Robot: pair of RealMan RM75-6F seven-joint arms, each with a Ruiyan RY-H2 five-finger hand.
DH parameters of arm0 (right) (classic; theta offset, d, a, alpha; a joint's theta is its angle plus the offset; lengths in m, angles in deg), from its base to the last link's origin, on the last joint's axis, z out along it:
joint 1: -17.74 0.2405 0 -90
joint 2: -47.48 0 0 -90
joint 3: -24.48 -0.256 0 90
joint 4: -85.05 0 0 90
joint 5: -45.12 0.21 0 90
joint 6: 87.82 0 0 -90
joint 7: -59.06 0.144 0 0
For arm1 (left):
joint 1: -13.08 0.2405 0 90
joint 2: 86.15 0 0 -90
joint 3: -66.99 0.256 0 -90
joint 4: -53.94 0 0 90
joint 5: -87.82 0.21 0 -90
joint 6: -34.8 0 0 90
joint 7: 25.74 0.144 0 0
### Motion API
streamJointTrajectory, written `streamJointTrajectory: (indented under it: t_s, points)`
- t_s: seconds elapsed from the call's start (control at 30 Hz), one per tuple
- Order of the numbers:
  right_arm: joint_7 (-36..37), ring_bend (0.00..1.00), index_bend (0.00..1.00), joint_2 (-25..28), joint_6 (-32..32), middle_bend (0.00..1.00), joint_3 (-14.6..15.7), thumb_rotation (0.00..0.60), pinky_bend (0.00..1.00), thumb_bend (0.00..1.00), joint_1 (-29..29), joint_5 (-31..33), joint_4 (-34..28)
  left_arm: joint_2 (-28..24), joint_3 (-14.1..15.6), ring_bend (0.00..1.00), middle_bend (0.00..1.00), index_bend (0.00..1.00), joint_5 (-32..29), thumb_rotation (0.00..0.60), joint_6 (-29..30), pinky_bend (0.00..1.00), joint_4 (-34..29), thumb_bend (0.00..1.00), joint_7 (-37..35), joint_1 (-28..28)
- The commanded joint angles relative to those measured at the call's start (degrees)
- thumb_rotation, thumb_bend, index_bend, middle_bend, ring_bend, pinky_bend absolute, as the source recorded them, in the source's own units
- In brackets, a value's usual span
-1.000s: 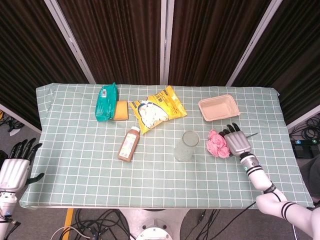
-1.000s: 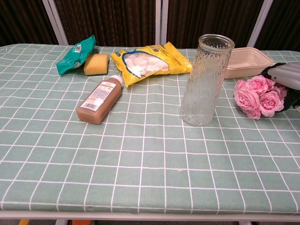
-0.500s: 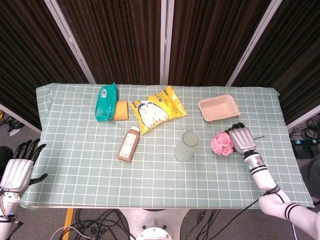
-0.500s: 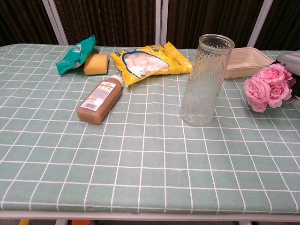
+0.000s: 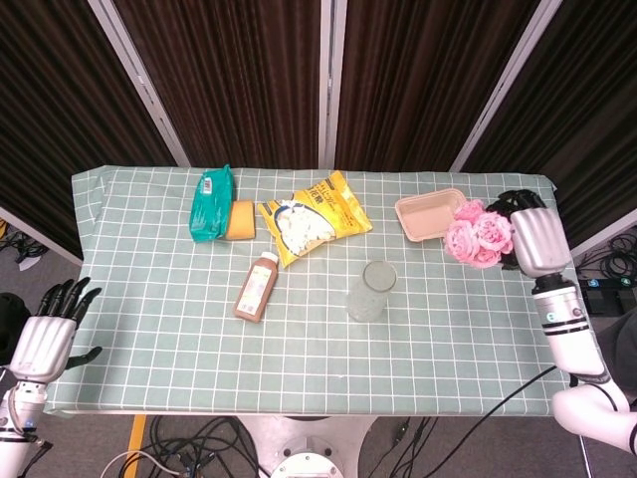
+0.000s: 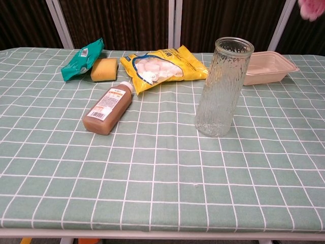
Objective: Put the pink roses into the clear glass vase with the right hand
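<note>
My right hand (image 5: 532, 237) holds the bunch of pink roses (image 5: 476, 235) lifted off the table, to the right of the vase and over the table's right part near the pink tray. In the chest view only a bit of the pink roses (image 6: 312, 8) shows at the top right corner. The clear glass vase (image 5: 370, 291) stands upright in the middle of the table, ribbed and with nothing in it; the chest view shows the vase (image 6: 222, 87) plainly. My left hand (image 5: 48, 334) hangs open off the table's front left corner.
A pink tray (image 5: 434, 214) sits behind the vase to the right. A yellow snack bag (image 5: 311, 216), a brown bottle (image 5: 256, 287) lying on its side, a yellow sponge (image 5: 239, 220) and a green packet (image 5: 212, 202) lie on the checked cloth (image 5: 149, 299) further left.
My right hand has lifted the roses off the cloth and carried them up and to the right, almost out of the chest view. The left hand shifted slightly.
</note>
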Motion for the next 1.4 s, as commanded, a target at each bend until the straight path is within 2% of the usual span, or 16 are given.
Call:
streamJointTrajectory:
  t_s: [0.03,0.27,0.4,0.6,0.7,0.83,1.07,1.2,1.4]
  points:
    - [6.08,0.26,0.63,3.43,-5.0,0.5,-3.95,0.6,0.23,0.22,-1.34,-1.17,-6.93,-0.03,-0.03,0.0,0.03,0.13,-0.16,0.6,0.0,0.1,-0.24,0.11,0.2,0.03]
    - [22.44,0.26,0.63,4.51,-9.99,0.5,-6.66,0.6,0.25,0.22,-2.83,-4.09,-16.67,-0.17,0.07,0.0,0.03,0.13,-0.52,0.6,-0.28,0.1,-0.42,0.11,0.27,0.1]
    - [26.11,0.26,0.63,5.2,-13.32,0.5,-8.55,0.6,0.25,0.22,-3.65,-4.6,-21.6,-0.09,0.44,0.0,0.03,0.13,-0.77,0.6,-0.86,0.1,-0.02,0.11,0.14,0.2]
    - [32.34,0.26,0.63,4.48,-15.25,0.5,-10.26,0.6,0.25,0.22,-5.0,-0.51,-30.59,0.21,0.48,0.0,0.03,0.13,-0.84,0.6,-0.8,0.1,0.17,0.11,-0.34,0.31]
    - [33.89,0.25,0.63,5.02,-13.09,0.5,-10.25,0.6,0.25,0.22,-4.95,1.89,-33.03,0.08,0.57,0.0,0.03,0.13,-0.7,0.6,-0.8,0.1,0.14,0.11,-0.21,0.29]
    - [39.35,0.25,0.63,7.16,-7.1,0.5,-10.35,0.6,0.25,0.22,-4.72,6.52,-35.87,0.06,0.41,0.0,0.03,0.13,-0.91,0.6,-0.69,0.1,0.14,0.11,-0.53,0.35]
    - [43.45,0.25,0.63,8.2,1.34,0.51,-10.67,0.6,0.25,0.22,-2.8,12.18,-36.55,0.05,0.62,0.0,0.03,0.13,-1.26,0.6,-1.63,0.1,0.26,0.11,-0.48,0.19]
    - [40.54,0.24,0.63,6.83,0.84,0.5,-10.59,0.6,0.25,0.22,-2.07,12.98,-35.88,0.07,0.54,0.0,0.03,0.13,-1.48,0.6,-1.64,0.1,0.55,0.11,-1.08,0.26]
    - [39.45,0.24,0.63,6.12,3.6,0.5,-10.72,0.6,0.25,0.22,-0.88,16.68,-35.64,0.0,0.63,0.0,0.03,0.13,-1.52,0.6,-1.63,0.1,0.96,0.11,-1.88,0.39]
